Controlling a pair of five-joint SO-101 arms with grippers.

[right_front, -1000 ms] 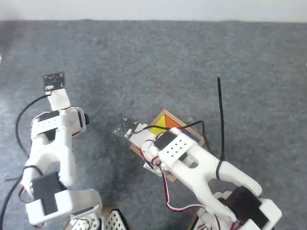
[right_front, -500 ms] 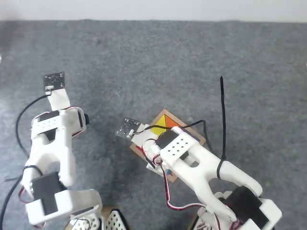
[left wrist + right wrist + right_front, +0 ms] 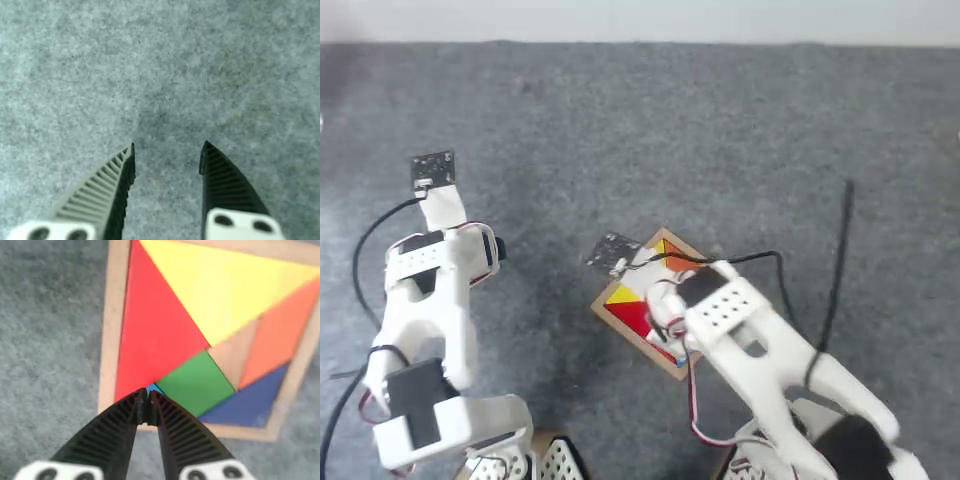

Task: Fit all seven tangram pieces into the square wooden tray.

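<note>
The square wooden tray [image 3: 112, 315] lies on the grey carpet under my right arm [image 3: 720, 310]. In it lie a red triangle [image 3: 155, 340], a yellow triangle [image 3: 225, 290], a green square [image 3: 197, 385], an orange piece [image 3: 277, 340] and a dark blue piece [image 3: 250, 405]. A sliver of light blue [image 3: 153, 388] peeks out just beyond the right gripper [image 3: 148, 409], which is shut above the tray's near corner. A tan patch [image 3: 235, 352] sits among the pieces; piece or bare floor, I cannot tell. In the high view the tray [image 3: 603, 308] shows red [image 3: 632, 318] and yellow [image 3: 622, 294]. My left gripper [image 3: 167, 150] is open over bare carpet.
Grey carpet [image 3: 720, 130] covers the whole table. My left arm [image 3: 430, 290] stands well to the left of the tray. A black cable [image 3: 835, 270] rises from the right arm on the tray's right side.
My right arm has drawn back to the right, uncovering the red and yellow pieces on the tray's left part. Its black cable swung right. The left arm has kept still.
</note>
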